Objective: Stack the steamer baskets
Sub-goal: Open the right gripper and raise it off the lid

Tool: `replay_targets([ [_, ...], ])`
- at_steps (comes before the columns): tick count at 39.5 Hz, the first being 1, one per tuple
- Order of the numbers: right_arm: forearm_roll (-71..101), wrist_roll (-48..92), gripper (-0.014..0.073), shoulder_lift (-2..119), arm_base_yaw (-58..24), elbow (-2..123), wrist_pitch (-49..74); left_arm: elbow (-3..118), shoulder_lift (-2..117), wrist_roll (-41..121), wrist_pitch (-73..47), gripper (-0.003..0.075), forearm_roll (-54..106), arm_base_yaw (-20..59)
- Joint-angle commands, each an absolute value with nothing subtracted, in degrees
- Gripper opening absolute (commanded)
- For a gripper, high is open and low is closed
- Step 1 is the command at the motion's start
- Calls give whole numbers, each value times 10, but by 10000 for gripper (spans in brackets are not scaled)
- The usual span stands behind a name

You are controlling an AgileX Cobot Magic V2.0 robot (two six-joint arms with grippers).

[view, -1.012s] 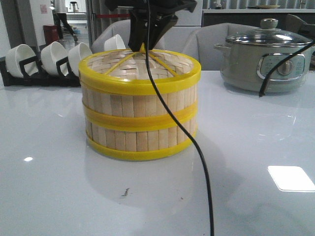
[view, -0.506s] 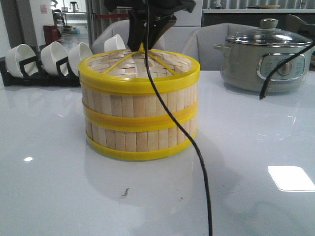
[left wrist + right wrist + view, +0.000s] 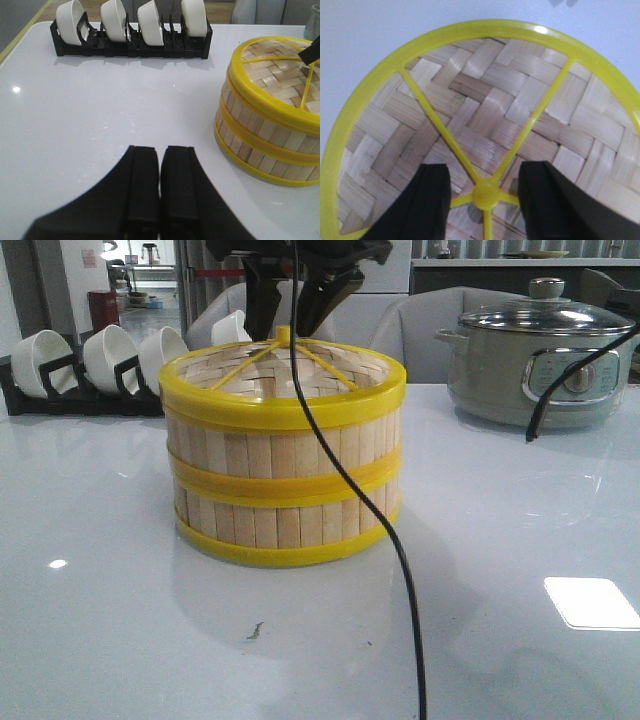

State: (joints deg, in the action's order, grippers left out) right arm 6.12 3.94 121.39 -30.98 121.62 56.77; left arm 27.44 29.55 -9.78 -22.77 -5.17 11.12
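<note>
Two steamer baskets stacked and capped, right gripper spread around the knob

Two steamer baskets stand one on the other on the glossy white table, their walls made of upright pale bamboo slats bound by bright yellow plastic hoops at the foot, the seam and the top. On the stack sits a flat round lid of herringbone-woven bamboo strips, ringed in yellow, with thin yellow spokes that meet at a small round knob.

Directly above the stack, the right gripper points down, its two black fingers set apart on either side of the knob with a gap between each finger and the knob; they grip nothing.

The left gripper hovers over bare table beside the stack, on the side toward the bowl rack, its flat black fingers pressed together with only a thin seam between them, and holds nothing.

Behind the stack and toward the robot's left, a black slotted rack holds white ceramic bowls standing on edge. Behind the stack and toward the right sits a rounded grey-green electric cooker with a glass lid and a knob on top. A thin black cable hangs in a curve in front of the stack.
</note>
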Motion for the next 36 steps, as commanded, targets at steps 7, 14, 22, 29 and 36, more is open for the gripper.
replay_targets([
  [7, 55, 41, 444, 1147, -311, 1235, 511, 291, 296, -102, -179, 89, -52, 109],
  [14, 8, 41, 377, 1104, -293, 1235, 482, 291, 296, -102, -179, 89, -52, 109],
  [22, -5, 41, 349, 1036, -243, 1215, 478, 291, 296, -102, -179, 89, -52, 109],
  [29, -5, 41, 349, 938, -183, 1116, 438, 291, 296, -102, -179, 89, -52, 109],
  [36, -5, 41, 349, 792, -104, 923, 311, 291, 296, -102, -179, 89, -52, 109],
])
